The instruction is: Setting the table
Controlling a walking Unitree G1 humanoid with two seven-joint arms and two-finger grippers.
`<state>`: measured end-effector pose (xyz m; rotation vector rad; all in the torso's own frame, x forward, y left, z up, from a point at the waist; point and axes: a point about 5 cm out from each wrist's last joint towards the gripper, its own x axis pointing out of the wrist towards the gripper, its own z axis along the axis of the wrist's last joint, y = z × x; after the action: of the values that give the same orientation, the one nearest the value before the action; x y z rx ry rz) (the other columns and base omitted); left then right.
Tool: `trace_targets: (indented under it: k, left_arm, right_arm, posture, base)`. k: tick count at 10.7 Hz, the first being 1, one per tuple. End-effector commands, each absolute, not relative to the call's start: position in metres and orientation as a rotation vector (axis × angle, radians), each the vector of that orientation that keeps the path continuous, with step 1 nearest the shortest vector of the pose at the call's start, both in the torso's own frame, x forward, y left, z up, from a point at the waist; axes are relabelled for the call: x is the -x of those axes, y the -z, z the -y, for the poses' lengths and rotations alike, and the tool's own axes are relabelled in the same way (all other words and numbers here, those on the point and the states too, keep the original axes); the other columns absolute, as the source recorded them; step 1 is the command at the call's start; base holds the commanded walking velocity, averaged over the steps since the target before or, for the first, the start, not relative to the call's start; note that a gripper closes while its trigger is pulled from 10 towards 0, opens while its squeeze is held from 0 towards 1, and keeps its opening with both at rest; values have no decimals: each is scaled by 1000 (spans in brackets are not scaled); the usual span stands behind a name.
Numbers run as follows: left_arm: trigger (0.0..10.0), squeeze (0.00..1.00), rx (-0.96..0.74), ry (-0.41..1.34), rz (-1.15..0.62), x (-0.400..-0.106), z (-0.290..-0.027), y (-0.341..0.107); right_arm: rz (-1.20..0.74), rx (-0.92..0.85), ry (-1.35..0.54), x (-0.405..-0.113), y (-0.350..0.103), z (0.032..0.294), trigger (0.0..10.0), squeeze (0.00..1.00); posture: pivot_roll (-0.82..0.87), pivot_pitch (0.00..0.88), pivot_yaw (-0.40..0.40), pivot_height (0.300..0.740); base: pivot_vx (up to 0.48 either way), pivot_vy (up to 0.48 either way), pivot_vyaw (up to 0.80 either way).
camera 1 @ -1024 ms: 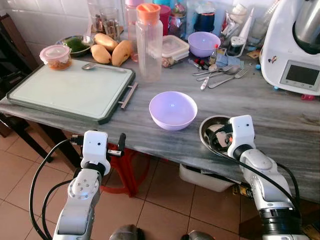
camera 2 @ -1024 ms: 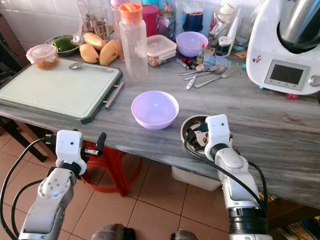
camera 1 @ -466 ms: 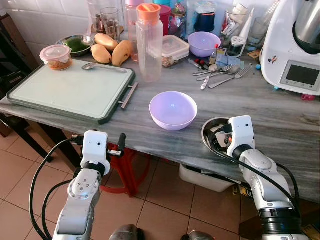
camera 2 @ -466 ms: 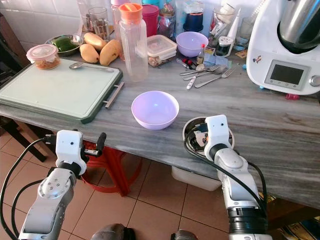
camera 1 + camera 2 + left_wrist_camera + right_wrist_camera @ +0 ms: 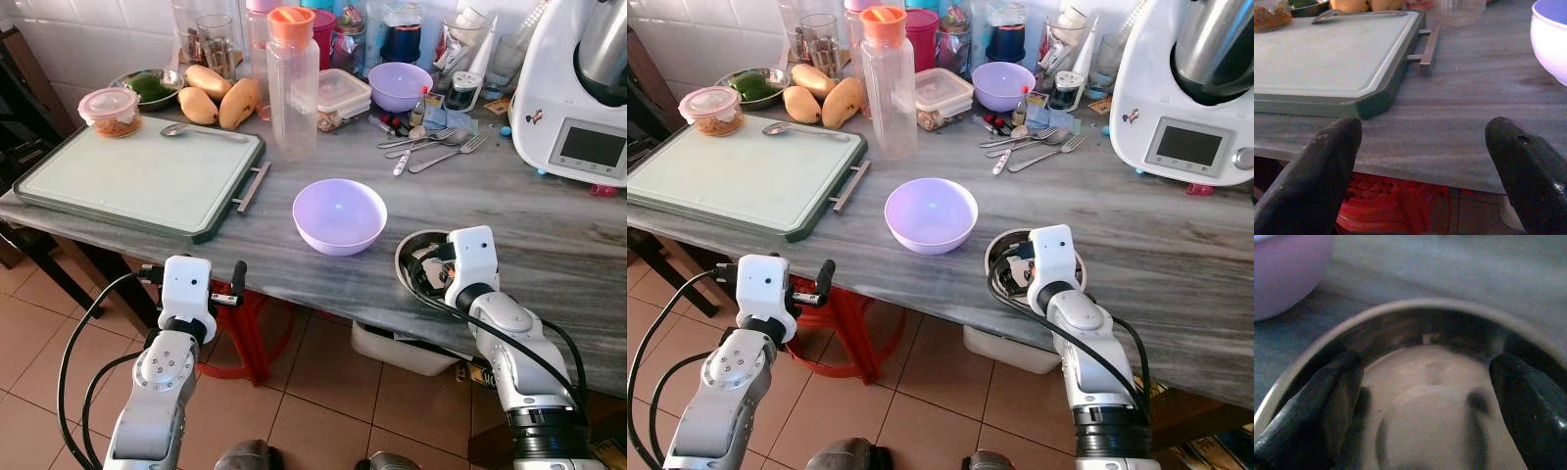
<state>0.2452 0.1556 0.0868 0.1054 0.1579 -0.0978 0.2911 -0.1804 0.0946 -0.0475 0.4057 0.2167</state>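
Note:
A steel bowl stands near the front edge of the grey table, right of a lilac bowl. My right gripper reaches into the steel bowl, open, with both fingers spread toward its inner wall. The right fingers hold nothing. My left gripper hovers open and unloaded just off the table's front edge, facing the green-rimmed board. Forks and spoons lie at the back of the table.
A tall clear bottle stands behind the lilac bowl. Mangoes, food tubs, jars and a second lilac bowl crowd the back. A white kitchen machine is at the right. A red stool sits under the table.
The steel bowl and my right gripper have shifted very slightly to the right. The left arm has not moved.

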Motion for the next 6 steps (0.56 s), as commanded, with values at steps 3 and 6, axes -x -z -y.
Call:
trace_targets:
  k: [3,6]
  left_arm:
    - [10000,0,-111,111,-165,-246,-150,-87]
    - [10000,0,-111,110,-163,-247,-149,-88]
  right_arm:
    - [-480,-20,-339,-294,-91,156,10000,0]
    - [-511,-20,-342,-294,-89,156,10000,0]
  posture:
    - [30,0,10,740]
    - [35,0,5,740]
  base:
    - [0,0,0]
    - [0,0,0]
